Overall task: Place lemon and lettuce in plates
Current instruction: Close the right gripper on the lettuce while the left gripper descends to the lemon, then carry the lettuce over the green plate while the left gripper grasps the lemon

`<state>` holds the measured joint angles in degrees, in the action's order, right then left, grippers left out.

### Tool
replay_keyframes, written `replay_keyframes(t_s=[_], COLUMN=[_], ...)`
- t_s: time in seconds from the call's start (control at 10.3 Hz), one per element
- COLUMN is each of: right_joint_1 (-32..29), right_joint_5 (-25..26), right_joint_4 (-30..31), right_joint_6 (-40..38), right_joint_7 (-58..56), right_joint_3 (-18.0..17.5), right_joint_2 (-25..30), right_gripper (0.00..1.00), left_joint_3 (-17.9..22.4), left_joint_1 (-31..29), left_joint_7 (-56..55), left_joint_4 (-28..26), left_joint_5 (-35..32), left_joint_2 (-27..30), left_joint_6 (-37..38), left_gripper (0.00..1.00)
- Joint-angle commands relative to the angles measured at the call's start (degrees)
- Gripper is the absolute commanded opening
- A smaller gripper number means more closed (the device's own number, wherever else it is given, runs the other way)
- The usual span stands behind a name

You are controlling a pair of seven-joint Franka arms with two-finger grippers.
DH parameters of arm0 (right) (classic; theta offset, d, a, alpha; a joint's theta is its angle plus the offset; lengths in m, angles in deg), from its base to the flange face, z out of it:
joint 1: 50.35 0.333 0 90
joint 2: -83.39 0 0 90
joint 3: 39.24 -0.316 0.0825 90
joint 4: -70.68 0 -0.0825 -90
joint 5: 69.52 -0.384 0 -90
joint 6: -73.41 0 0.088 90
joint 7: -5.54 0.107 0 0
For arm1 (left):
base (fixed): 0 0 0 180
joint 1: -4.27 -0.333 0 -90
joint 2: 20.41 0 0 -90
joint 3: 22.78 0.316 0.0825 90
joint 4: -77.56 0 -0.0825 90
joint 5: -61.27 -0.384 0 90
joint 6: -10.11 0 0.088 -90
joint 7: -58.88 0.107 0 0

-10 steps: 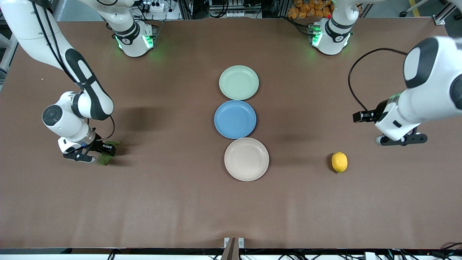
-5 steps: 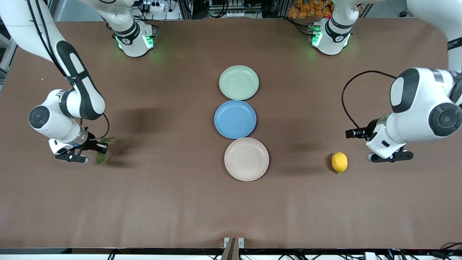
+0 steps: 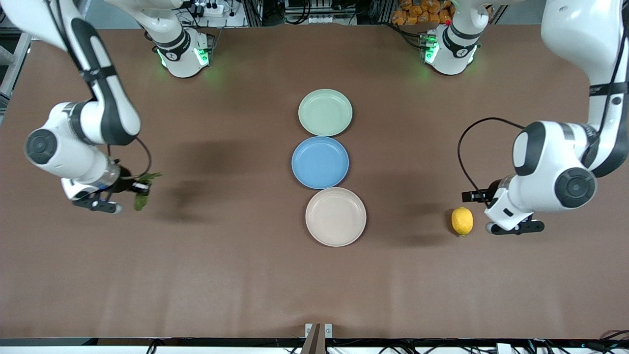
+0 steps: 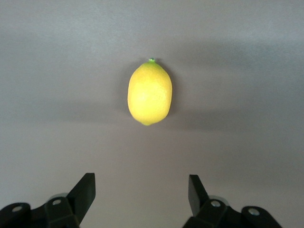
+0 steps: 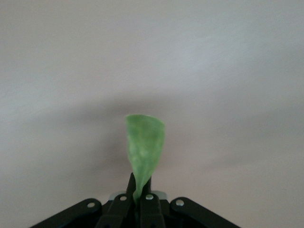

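The yellow lemon lies on the brown table toward the left arm's end, beside the cream-white plate. My left gripper hangs well above the table near the lemon, open and empty. In the left wrist view the lemon lies ahead of the open gripper, not between the fingers. My right gripper is shut on the dark green lettuce and holds it above the table at the right arm's end. In the right wrist view the lettuce sticks out of the gripper. The mint green plate is empty.
A blue plate sits between the mint green plate and the cream-white plate, in a row down the middle of the table. All three plates are empty. Bare brown tabletop lies between the plates and each arm.
My right gripper has lifted the lettuce off the table and drifted toward the right arm's end. My left gripper has swung down and in, closer to the lemon.
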<state>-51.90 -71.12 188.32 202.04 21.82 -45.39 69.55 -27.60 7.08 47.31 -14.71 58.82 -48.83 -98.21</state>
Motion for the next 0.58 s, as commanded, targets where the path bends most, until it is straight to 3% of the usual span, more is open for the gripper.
replay_keyframes(t_s=[0.0,0.19,0.49], right_joint_1=[7.2,10.9,22.9], right_joint_5=[-1.0,-1.0,-0.8], right_joint_4=[1.6,2.3,2.5], right_joint_6=[-2.7,-2.8,-2.4], right_joint_7=[9.4,15.1,31.1], right_joint_3=[-2.5,-8.2,-13.1], right_joint_2=[3.2,3.0,1.8], right_gripper=[0.0,0.0,0.0], left_joint_3=[0.1,0.0,0.2], left_joint_1=[-0.1,-1.0,-1.0], left_joint_7=[0.1,0.1,0.1], left_joint_4=[-5.7,-6.3,-6.3], left_joint_5=[-1.9,-3.6,-3.8], left_joint_2=[0.1,-1.5,-4.5], left_joint_6=[-7.2,-9.9,-14.5], left_gripper=[0.88,0.88,0.87])
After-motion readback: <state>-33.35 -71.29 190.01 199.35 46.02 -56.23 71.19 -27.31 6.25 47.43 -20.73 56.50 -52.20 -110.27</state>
